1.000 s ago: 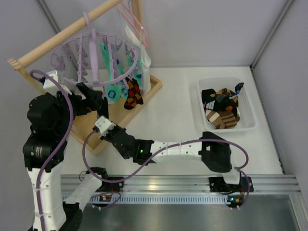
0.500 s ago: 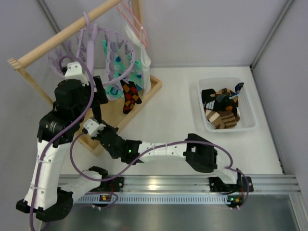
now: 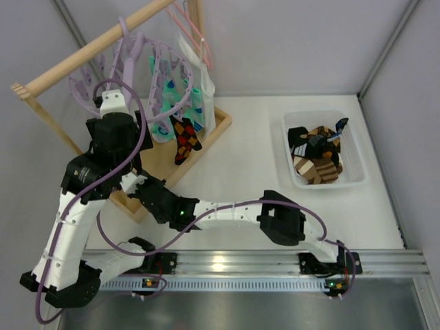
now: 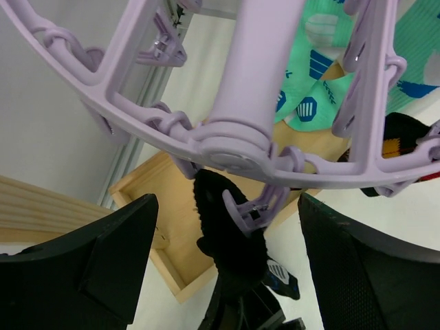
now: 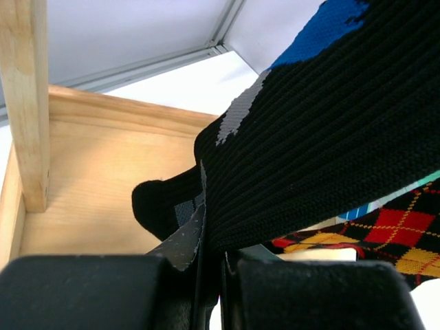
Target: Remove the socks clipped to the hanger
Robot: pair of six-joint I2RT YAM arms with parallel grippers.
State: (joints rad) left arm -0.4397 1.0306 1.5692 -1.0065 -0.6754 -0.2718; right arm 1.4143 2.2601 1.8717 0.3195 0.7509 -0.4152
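The lavender hanger (image 3: 148, 69) hangs tilted from the wooden bar; its ring fills the left wrist view (image 4: 254, 103). Mint-green socks (image 3: 196, 106) and a diamond-patterned sock (image 3: 184, 137) hang from its clips. A black sock (image 4: 230, 240) hangs from a lavender clip (image 4: 251, 206). My left gripper (image 4: 227, 275) is open, its fingers wide on either side of that clip and sock. My right gripper (image 5: 213, 265) is shut on the black sock's lower end (image 5: 330, 137), well above the wooden base. It shows from above in the left wrist view (image 4: 240, 313).
The wooden rack's base tray (image 3: 213, 130) and slanted bar (image 3: 75, 62) stand at the back left. A thin pink hanger (image 3: 196, 34) and a white cloth (image 3: 206, 82) hang beside the lavender one. A white bin (image 3: 354, 180) with removed socks sits at the right.
My left arm has moved down and turned, close to the hanger's near rim, and the hanger has tilted. My right gripper has shifted left under the hanger.
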